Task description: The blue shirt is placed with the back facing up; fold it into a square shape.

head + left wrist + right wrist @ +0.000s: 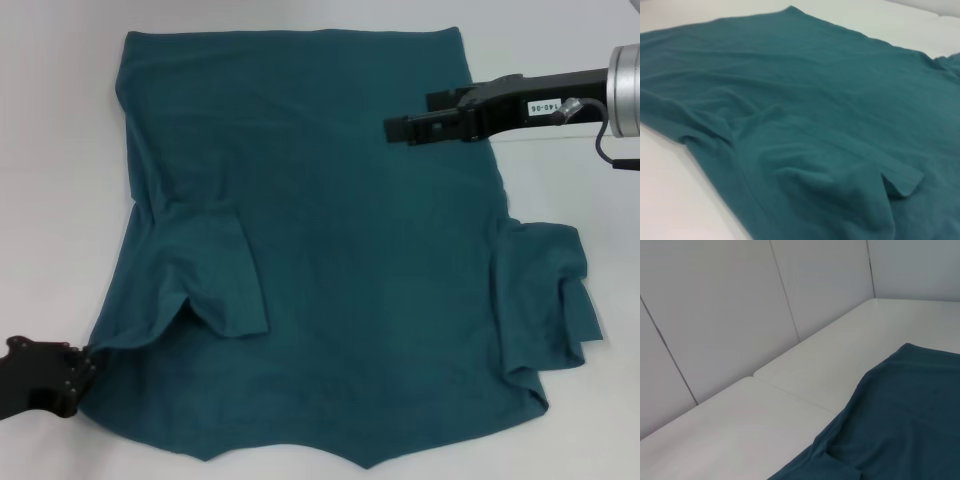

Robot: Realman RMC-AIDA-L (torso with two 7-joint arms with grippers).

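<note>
Blue shirt [330, 260] spread back-up on the white desk [50, 150]. Left gripper [85, 368] meets its near-left edge, right gripper [398, 128] hovers over the far-right part; left fingers nearly closed, right fingers open. Risk: the bunched right sleeve [545, 300] skews the fold.

Dark teal-blue knit T-shirt [330, 260] spread on white surface [50, 150]; left pincer [85, 375] at its near-left corner, right pincer [395, 129] above far-right area.

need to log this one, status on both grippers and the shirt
Left gripper at the blue shirt near-left shoulder edge. Right gripper over its far right part. Shirt flat on white table, left sleeve folded in. Nothing in the way.
</note>
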